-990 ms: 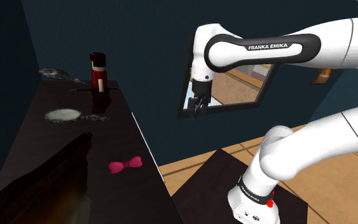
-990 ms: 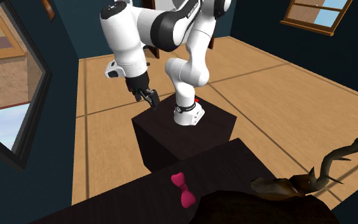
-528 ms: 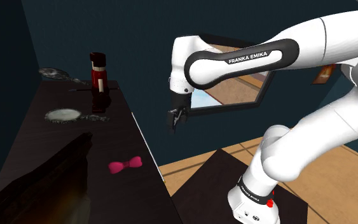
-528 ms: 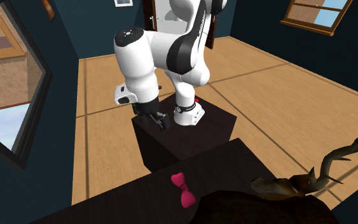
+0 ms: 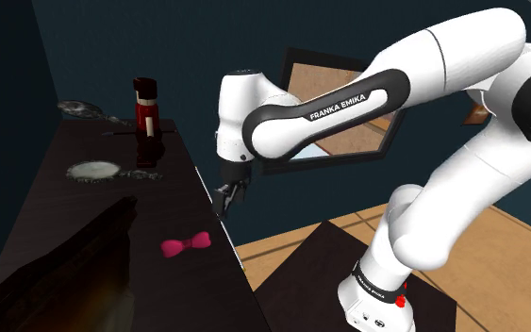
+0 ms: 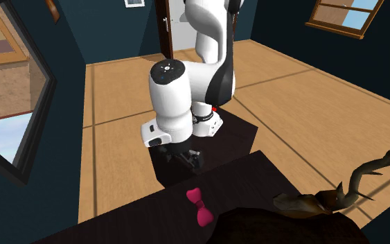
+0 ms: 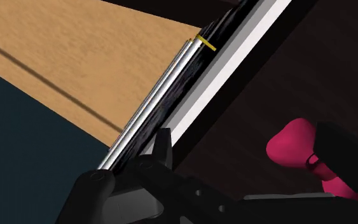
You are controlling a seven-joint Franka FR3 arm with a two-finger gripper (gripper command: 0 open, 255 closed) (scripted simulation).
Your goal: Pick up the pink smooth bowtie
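The pink bowtie [image 5: 185, 245] lies flat on the dark table [image 5: 74, 212] close to its near edge, also plain in the second exterior view [image 6: 200, 206]. My black gripper [image 5: 225, 198] hangs over that table edge, a little above and to the shoulder view's right of the bowtie; the second exterior view puts the gripper [image 6: 190, 158] just beyond the edge, above the bowtie. In the wrist view my gripper [image 7: 247, 159] is open, fingers well apart, and the bowtie [image 7: 295, 143] lies partly hidden behind one finger [image 7: 337, 153], untouched.
A red nutcracker figure [image 5: 146, 118] and two silver hand mirrors [image 5: 93, 171] stand farther back on the table. A dark antlered object [image 6: 339, 194] occupies the table beside the bowtie. The stand [image 6: 217, 142] sits just off the table edge on a wooden floor.
The arm has swung down and toward the table, carrying the gripper from in front of the window to the table's edge near the bowtie. The bowtie has not moved.
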